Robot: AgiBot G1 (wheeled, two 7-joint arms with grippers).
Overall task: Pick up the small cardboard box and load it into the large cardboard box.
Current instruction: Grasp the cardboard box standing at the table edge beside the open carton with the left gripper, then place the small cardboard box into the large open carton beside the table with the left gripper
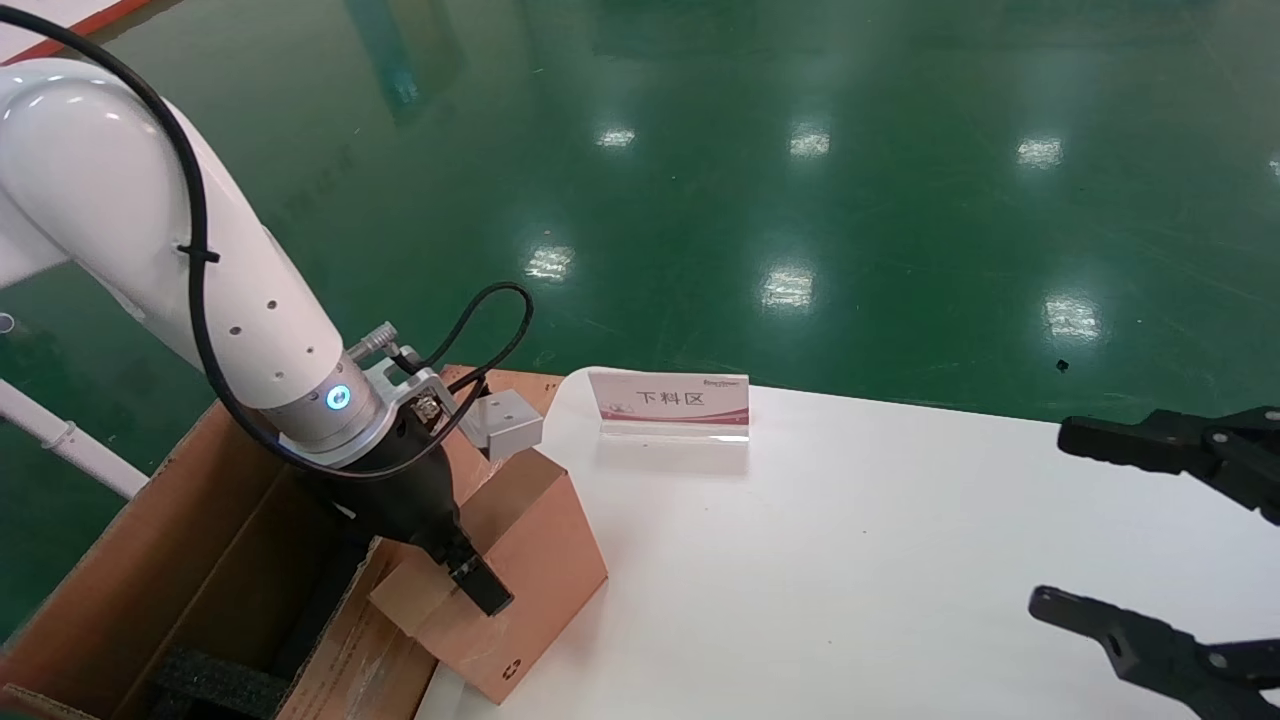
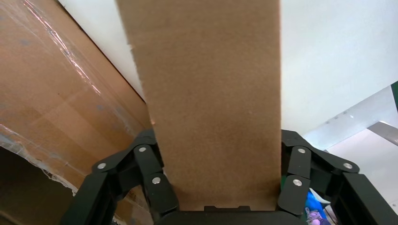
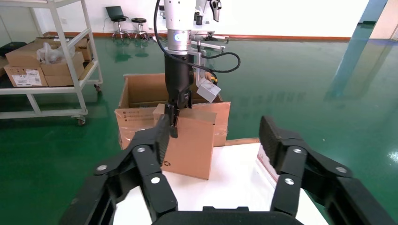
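Our left gripper (image 1: 455, 560) fingers clamp the small cardboard box (image 1: 520, 560), holding it upright beside the large cardboard box (image 1: 200, 560) at nine o'clock; right gripper (image 1: 1130, 535) fingers apart, idle.

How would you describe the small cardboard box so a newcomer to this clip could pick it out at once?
Start at the white table and go to its edge on the robot's left, where the large cardboard box stands open on the floor. The small cardboard box stands upright there, clamped in the left gripper. Unlike the flapped carton, it is closed, plain, far smaller, with a black recycling mark near one corner.

Small cardboard box (image 1: 520, 560) upright – large cardboard box (image 1: 190, 560) open.
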